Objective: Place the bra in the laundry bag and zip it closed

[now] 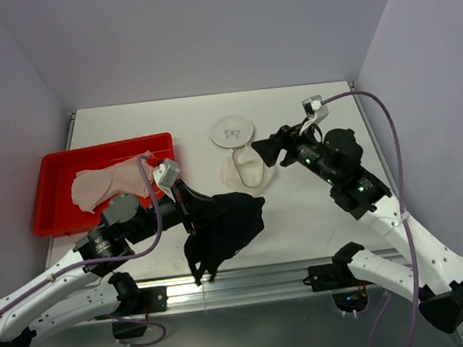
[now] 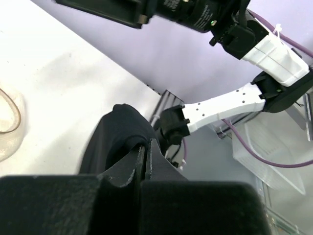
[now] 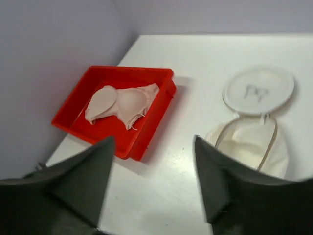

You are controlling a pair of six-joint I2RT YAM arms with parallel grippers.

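Note:
My left gripper [image 1: 193,214] is shut on a black bra [image 1: 225,231] and holds it up over the middle of the table, with the fabric hanging down. In the left wrist view the fingers [image 2: 145,152] pinch the black bra [image 2: 112,137]. The laundry bag [image 1: 246,170], whitish mesh, lies open in the middle of the table, its round lid [image 1: 233,131] with a small black mark flipped back behind it. My right gripper [image 1: 262,150] is open and empty just right of the bag's mouth. In the right wrist view [image 3: 154,139] the bag [image 3: 249,142] and lid [image 3: 258,90] lie ahead on the right.
A red tray [image 1: 45,199] stands at the left with a beige bra [image 1: 101,184] in it; both show in the right wrist view, tray [image 3: 161,78] and beige bra [image 3: 122,103]. Walls close the table on the left, back and right.

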